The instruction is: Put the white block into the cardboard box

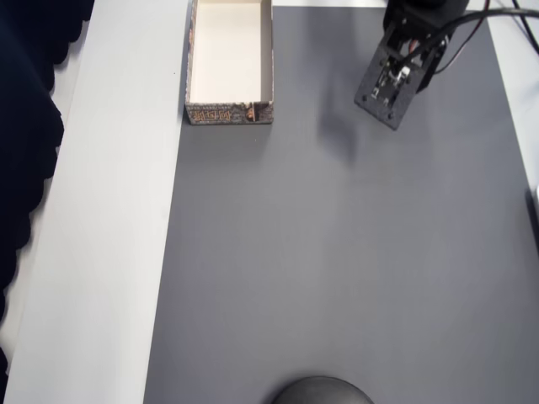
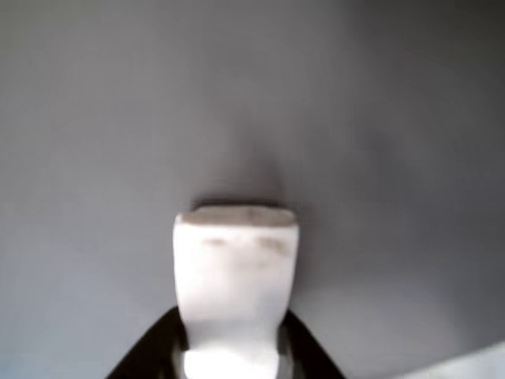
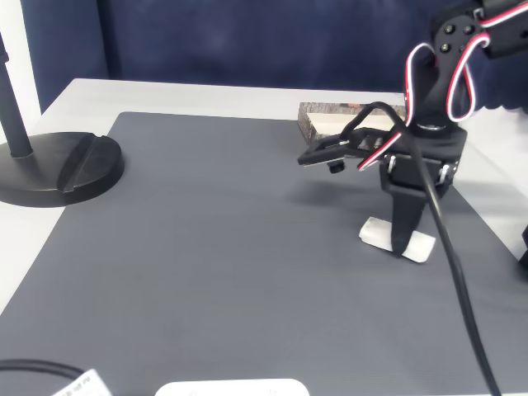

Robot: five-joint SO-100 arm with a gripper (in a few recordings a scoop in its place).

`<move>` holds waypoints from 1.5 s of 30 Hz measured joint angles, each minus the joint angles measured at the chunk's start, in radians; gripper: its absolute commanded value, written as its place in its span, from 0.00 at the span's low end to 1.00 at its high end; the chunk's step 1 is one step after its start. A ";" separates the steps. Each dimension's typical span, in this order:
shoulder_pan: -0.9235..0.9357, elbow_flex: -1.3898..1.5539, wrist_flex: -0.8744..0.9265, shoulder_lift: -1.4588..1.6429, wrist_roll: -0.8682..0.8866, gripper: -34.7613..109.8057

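Gripping white block [image 2: 236, 276] between narrowly parted fingers, gripper [image 3: 404, 239] stands low over grey mat [image 3: 214, 247]; block appears to rest on mat. Cardboard box [image 1: 229, 59] well apart. Risk: block could twist or drop during carry, striking box wall.

The box [image 1: 229, 59] is cut off by the top edge in the overhead view, and the arm hides most of it in the fixed view. There the gripper [image 3: 406, 243] covers the block [image 3: 376, 233] at mid-length. The wrist view is blurred; the block's [image 2: 235, 276] near end is cut off below
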 measured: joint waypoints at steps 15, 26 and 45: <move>0.299 -0.275 0.245 0.035 0.239 0.23; 0.485 -0.578 0.250 -0.253 0.522 0.23; 0.805 -1.315 0.376 -0.726 0.755 0.23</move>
